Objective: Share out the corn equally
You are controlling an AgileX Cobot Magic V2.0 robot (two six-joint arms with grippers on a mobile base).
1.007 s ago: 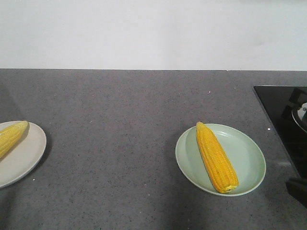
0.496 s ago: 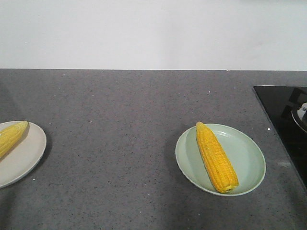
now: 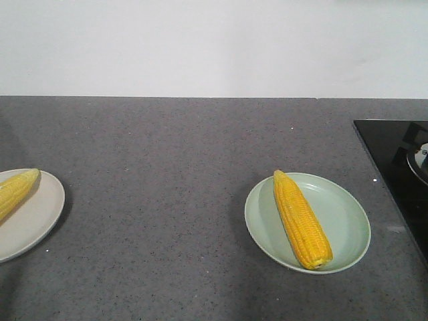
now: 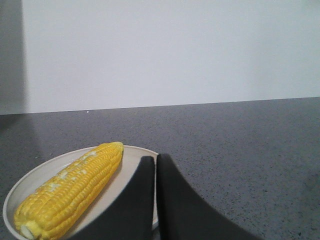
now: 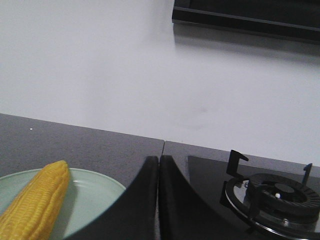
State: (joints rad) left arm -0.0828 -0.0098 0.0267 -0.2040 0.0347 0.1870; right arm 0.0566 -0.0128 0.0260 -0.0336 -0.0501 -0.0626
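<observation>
With both end effectors pressed together and empty, one cob [image 4: 70, 192] is seen lying on a plate [image 4: 132, 172] just left of the left end effector [image 4: 155, 165], another cob [image 5: 32, 207] left of the right end effector [image 5: 158, 162]. Each is judged stiff, ridged, rollable; mid-length is best gripped.

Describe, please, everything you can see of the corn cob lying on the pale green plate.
The corn cob is bright yellow, husked, with neat rows of kernels tapering to a rounded tip. It lies flat on the pale green plate, left of the plate's centre, tip toward the wall, blunt end near the front rim. Nothing else touches it. The right wrist view shows its tip beside the shut right gripper.
</observation>
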